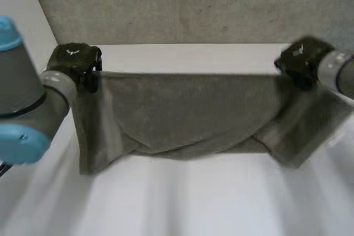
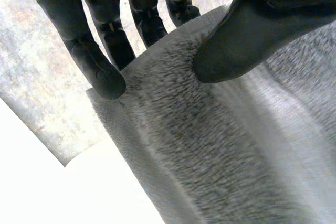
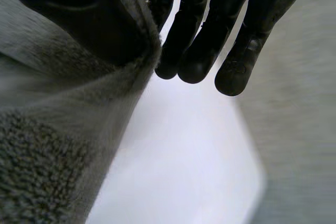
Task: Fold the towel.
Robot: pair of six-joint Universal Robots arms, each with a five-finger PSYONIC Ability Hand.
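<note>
1. The towel [image 1: 182, 114] hung stretched wide between both hands over the far half of the table [image 1: 188, 203], its lower edge sagging and uneven.
2. The left hand [image 1: 74, 62] pinched the top left corner between thumb and fingers. The right hand [image 1: 303, 62] pinched the top right corner likewise.
3. I judged the fold barely begun, with doubling over and laying flat both left.

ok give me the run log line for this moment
grey terry towel: held up, stretched between hands, hanging over white table | left hand: pinches one upper corner | right hand: pinches the other upper corner
</note>
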